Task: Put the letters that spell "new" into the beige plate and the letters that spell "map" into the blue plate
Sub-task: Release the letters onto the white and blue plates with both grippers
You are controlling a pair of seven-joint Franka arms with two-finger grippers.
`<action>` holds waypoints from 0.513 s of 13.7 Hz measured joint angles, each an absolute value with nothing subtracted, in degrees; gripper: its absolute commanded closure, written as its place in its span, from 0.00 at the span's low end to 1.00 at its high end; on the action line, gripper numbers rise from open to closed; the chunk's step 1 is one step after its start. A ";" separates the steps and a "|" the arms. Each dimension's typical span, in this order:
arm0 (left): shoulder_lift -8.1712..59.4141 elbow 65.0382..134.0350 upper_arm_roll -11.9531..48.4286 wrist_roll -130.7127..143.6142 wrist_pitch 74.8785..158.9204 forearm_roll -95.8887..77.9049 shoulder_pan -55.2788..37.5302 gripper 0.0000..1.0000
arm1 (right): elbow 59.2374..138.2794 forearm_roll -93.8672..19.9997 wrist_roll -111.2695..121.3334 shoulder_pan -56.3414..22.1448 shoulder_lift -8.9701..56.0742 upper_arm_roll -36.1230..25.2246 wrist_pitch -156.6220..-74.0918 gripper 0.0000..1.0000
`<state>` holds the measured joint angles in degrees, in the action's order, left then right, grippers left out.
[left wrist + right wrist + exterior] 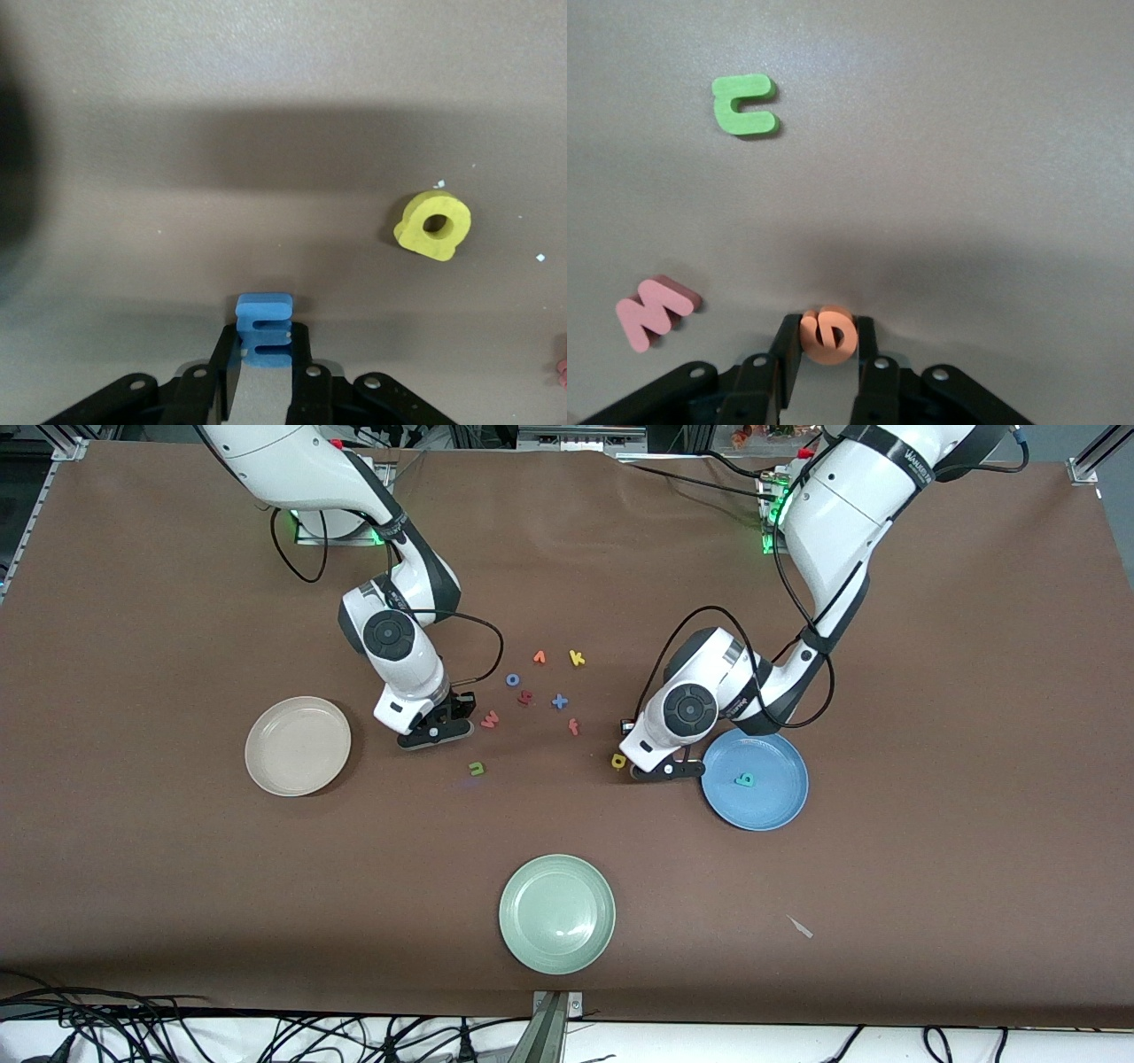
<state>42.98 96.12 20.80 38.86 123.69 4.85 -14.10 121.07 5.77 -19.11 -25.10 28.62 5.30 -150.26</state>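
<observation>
My left gripper is shut on the periwinkle-blue "m", low over the cloth beside the blue plate. The yellow "a" lies loose close by. The teal "p" lies in the blue plate. My right gripper is shut on the orange "e", low over the cloth between the beige plate and the letter cluster. The pinkish-red "w" and green "n" lie loose near it. In the front view the right gripper hides the "e".
A pale green plate sits near the front edge. Spare letters lie mid-table: orange "v", yellow "k", blue "o", a dark red letter, a blue "x", a reddish "f".
</observation>
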 measured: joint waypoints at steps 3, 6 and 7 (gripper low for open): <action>41.69 93.02 20.73 36.78 118.35 4.85 -13.06 0.87 | 121.04 6.42 -19.13 -25.16 28.60 5.30 -150.20 0.84; 39.59 88.49 20.39 30.83 110.83 4.86 -11.10 0.87 | 119.36 6.79 -19.10 -25.09 28.57 4.92 -147.89 0.84; 39.26 87.90 20.16 27.20 109.66 4.88 -9.77 0.86 | 117.36 6.98 -18.84 -25.04 28.23 4.38 -143.91 0.84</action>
<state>39.26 87.90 20.16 27.20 109.66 4.88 -9.77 117.36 6.98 -18.84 -25.04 28.23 4.38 -143.91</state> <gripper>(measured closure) 0.727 0.714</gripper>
